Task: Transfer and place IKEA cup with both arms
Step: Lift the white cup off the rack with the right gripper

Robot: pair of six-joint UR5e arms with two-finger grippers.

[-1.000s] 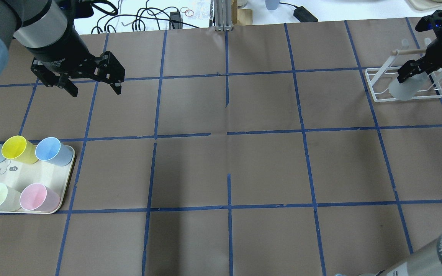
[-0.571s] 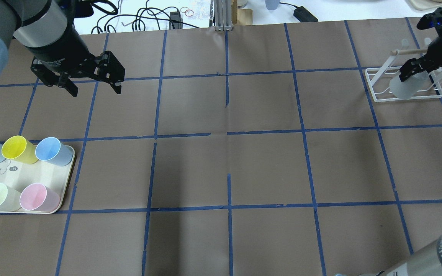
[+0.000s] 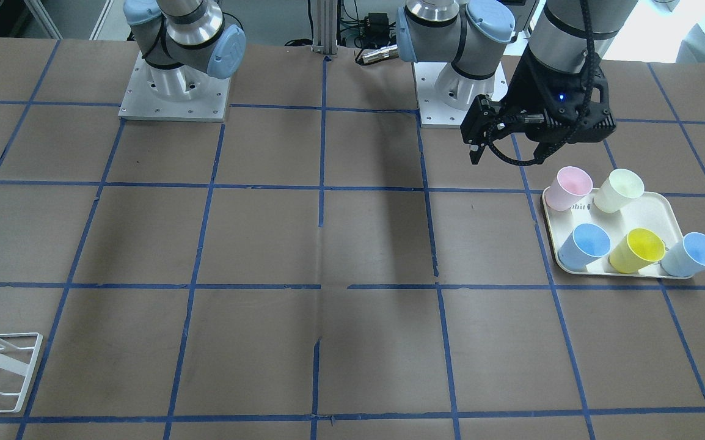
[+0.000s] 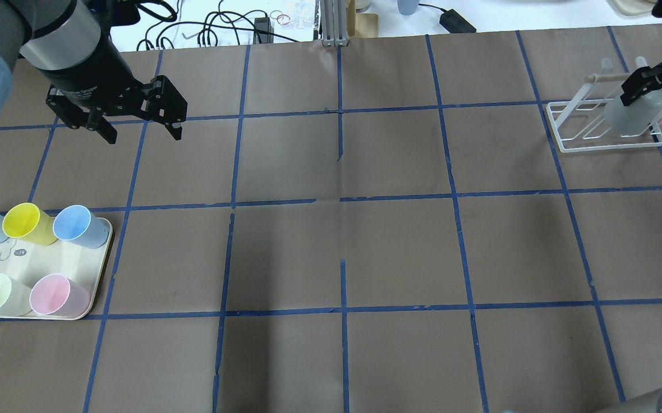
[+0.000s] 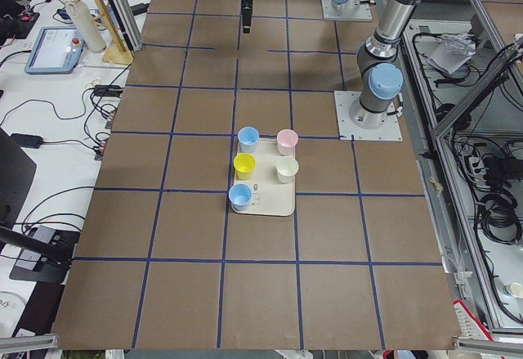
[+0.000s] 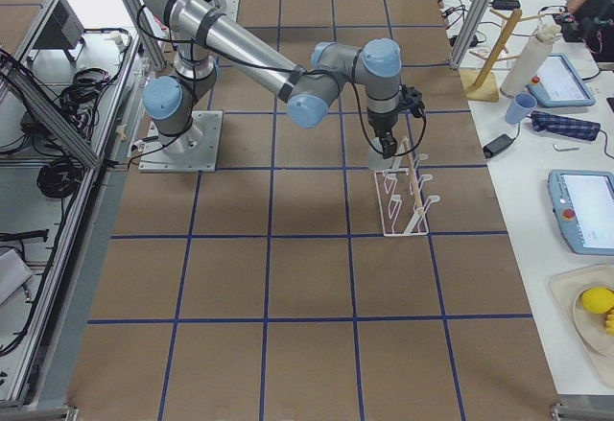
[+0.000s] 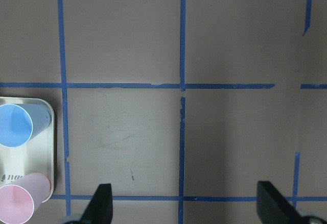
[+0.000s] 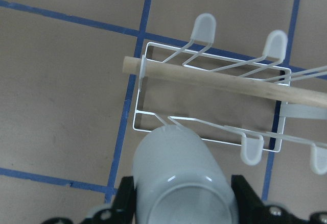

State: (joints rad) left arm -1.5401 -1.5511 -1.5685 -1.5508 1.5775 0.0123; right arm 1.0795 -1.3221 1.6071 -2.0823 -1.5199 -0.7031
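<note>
Right gripper (image 8: 185,206): clenched on the grey cup (image 8: 179,168), one finger on each side of the whole cup. I see this best from the right wrist camera.
Grey cup: held off the table at the far right of the overhead view. It hangs over the end of the white wire rack (image 8: 204,27).
Cup against rack: its far end overlaps the rack's nearer wire rail in the wrist view. I cannot tell whether it is fully clear of the pegs.
Risk at the rack: if the rim is hooked on a peg when I pull sideways, the light rack could drag or tip with it, or the cup could twist in the pinch.
Risk in the grip: the wall is smooth and tapered, so a quick swing could let it slide between the fingers.
Open table: the arms are well apart, so the handover needs a long carry towards the middle.
Left gripper (image 4: 143,135): jaws spread wide with nothing between them, hovering over bare paper beyond the tray (image 4: 44,267).
Risk at handover: if the left jaws close on the same band as the right fingers, they could clash or squeeze the cup out.
Tray: five coloured cups (image 4: 58,295) stand on it and little bare room is left. A skewed set-down could knock a neighbour over.
</note>
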